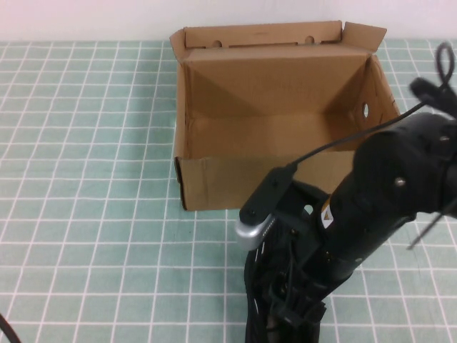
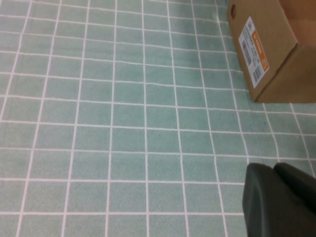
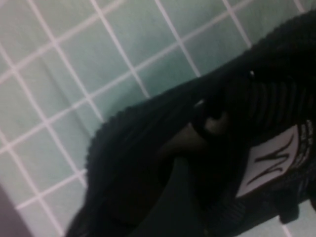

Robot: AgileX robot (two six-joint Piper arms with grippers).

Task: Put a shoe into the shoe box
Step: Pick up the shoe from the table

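Note:
The shoe box stands open at the back middle of the table, its lid flap up behind it; the inside that shows is bare. Its corner with a printed label also shows in the left wrist view. The black mesh shoe lies on the cloth in front of the box, at the near edge. My right gripper is lowered onto the shoe's top, mostly hidden by the arm. The right wrist view shows the shoe close up, with its white tongue label. My left gripper is shut and empty above bare cloth, left of the box.
A green cloth with a white grid covers the table. A black cable runs from my right arm across the box's front. The wall is just behind the box.

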